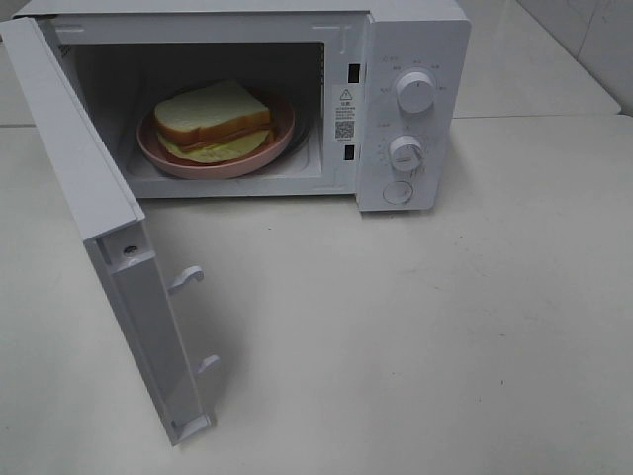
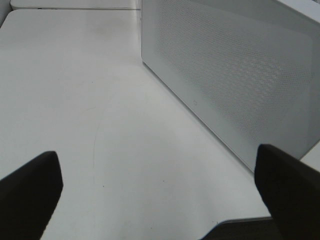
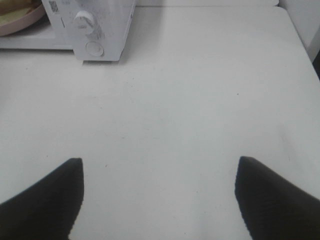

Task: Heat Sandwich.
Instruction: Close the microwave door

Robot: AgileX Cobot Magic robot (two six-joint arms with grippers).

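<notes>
The sandwich, two thick white bread slices with a yellow-green filling, lies on a round pink plate inside the white microwave. The microwave door stands wide open, swung out to the left. Neither gripper shows in the exterior high view. My left gripper is open and empty over the bare table, next to the door's perforated outer face. My right gripper is open and empty over the table, well back from the microwave's knob panel. A sliver of the plate shows there.
The microwave has two knobs and a round button on its right panel. Two latch hooks stick out of the door's edge. The white table stretches in front and to the right.
</notes>
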